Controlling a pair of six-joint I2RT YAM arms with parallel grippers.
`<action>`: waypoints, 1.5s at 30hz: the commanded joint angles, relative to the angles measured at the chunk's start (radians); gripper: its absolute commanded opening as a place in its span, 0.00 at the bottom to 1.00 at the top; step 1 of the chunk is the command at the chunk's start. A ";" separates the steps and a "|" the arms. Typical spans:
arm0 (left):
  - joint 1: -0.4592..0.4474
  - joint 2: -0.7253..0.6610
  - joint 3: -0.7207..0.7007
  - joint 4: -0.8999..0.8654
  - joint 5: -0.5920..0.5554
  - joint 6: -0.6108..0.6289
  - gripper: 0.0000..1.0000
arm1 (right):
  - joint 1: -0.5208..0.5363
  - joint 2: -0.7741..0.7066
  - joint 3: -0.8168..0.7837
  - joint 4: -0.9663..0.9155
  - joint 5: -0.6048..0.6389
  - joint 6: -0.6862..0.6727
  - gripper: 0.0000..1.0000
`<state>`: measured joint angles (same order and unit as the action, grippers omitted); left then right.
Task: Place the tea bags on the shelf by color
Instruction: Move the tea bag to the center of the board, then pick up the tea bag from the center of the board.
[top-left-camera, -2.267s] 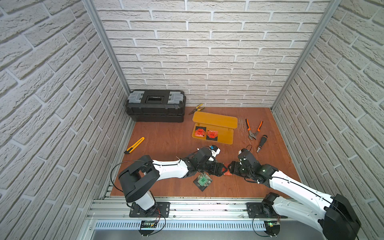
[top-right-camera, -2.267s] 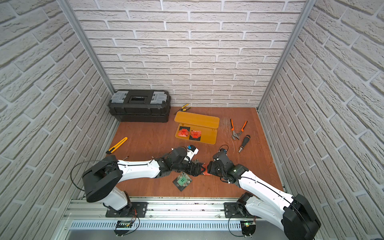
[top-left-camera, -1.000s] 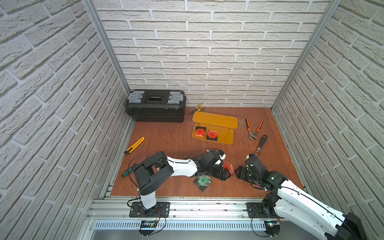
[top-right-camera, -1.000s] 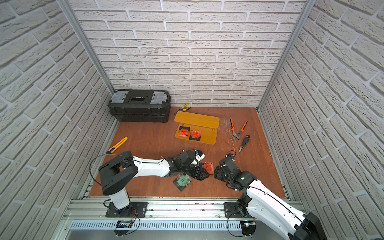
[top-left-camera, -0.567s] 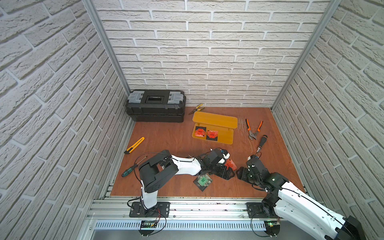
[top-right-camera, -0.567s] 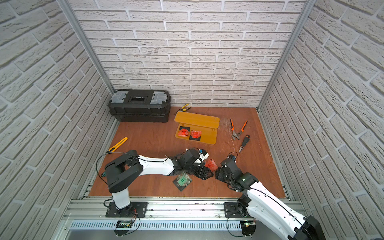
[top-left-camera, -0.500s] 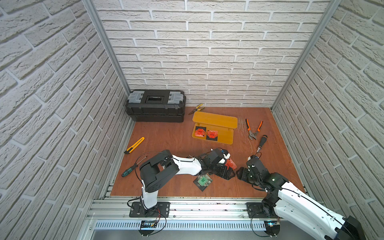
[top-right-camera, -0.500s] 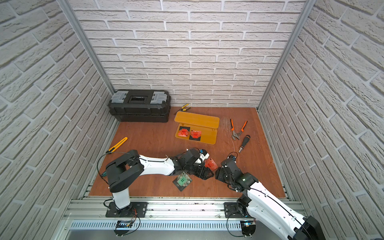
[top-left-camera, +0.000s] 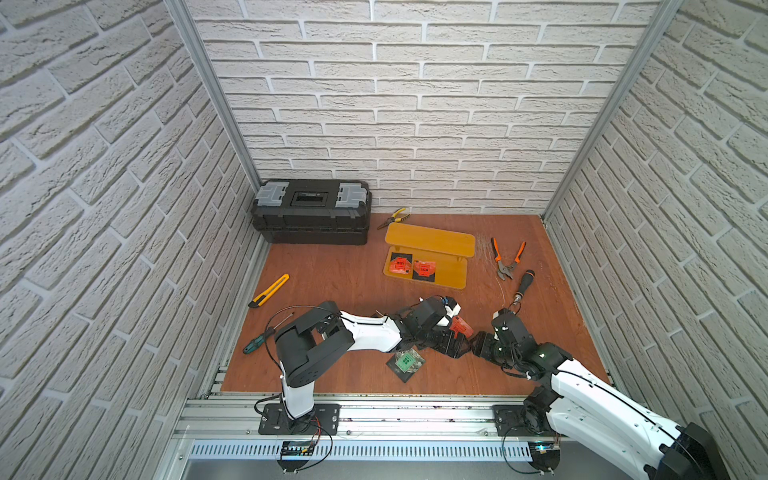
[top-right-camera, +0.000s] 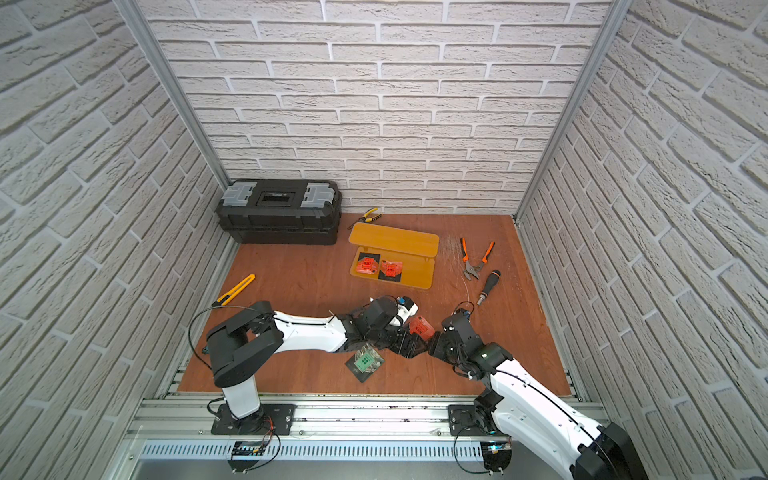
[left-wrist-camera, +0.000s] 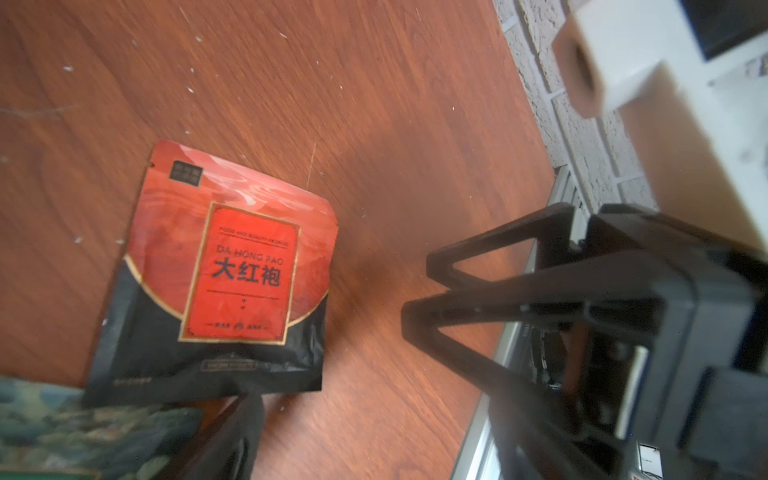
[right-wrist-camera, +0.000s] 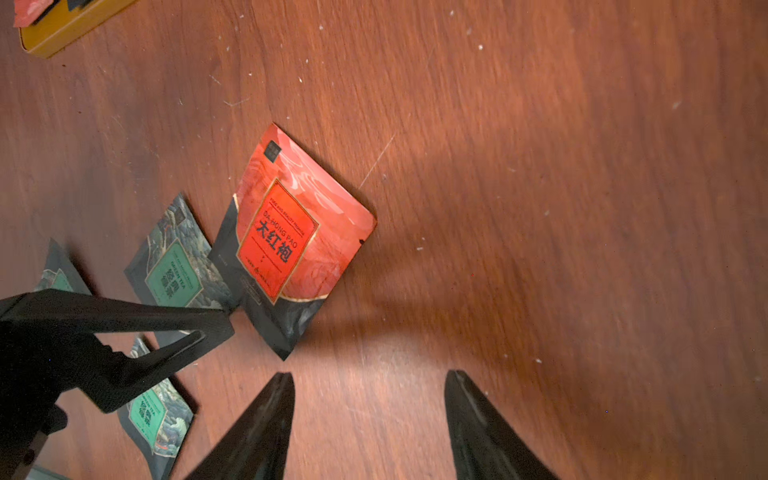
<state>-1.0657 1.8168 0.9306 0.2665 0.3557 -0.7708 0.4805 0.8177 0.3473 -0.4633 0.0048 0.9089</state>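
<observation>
One red tea bag (right-wrist-camera: 291, 241) (left-wrist-camera: 232, 274) (top-left-camera: 461, 326) (top-right-camera: 422, 327) lies on the wooden floor, its edge over a green tea bag (right-wrist-camera: 174, 266). Two more green tea bags (right-wrist-camera: 153, 415) (right-wrist-camera: 58, 274) lie close by; in a top view one green tea bag (top-left-camera: 407, 360) shows. My left gripper (left-wrist-camera: 382, 415) (top-left-camera: 453, 347) is open, one finger (right-wrist-camera: 124, 320) lying beside the red bag's black edge. My right gripper (right-wrist-camera: 368, 376) (top-left-camera: 473, 344) is open and empty, just short of the bag's corner. The yellow shelf (top-left-camera: 430, 241) (top-right-camera: 395, 241) holds two red tea bags (top-left-camera: 400, 264) (top-left-camera: 424, 269) on its lower plate.
A black toolbox (top-left-camera: 311, 212) stands at the back left. Orange pliers (top-left-camera: 507, 259) and a screwdriver (top-left-camera: 523, 286) lie right of the shelf, yellow pliers (top-left-camera: 395, 216) behind it. A yellow knife (top-left-camera: 269, 290) and a green screwdriver (top-left-camera: 257, 340) lie on the left.
The red tea bag on the floor has slid slightly toward the shelf. My left arm's elbow has swung a little to the right. The right gripper has moved a little to the right and toward the front.
</observation>
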 joint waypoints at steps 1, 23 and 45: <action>0.019 -0.038 -0.031 0.055 -0.028 -0.023 0.90 | -0.012 0.015 -0.016 0.071 -0.012 -0.004 0.61; 0.082 0.049 0.009 0.110 -0.019 -0.047 0.89 | -0.068 0.141 -0.016 0.229 -0.081 -0.028 0.57; 0.087 0.092 0.007 0.130 -0.011 -0.073 0.89 | -0.127 0.261 -0.010 0.333 -0.136 -0.045 0.48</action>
<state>-0.9863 1.8919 0.9413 0.3595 0.3355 -0.8349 0.3653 1.0672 0.3473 -0.1787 -0.1154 0.8780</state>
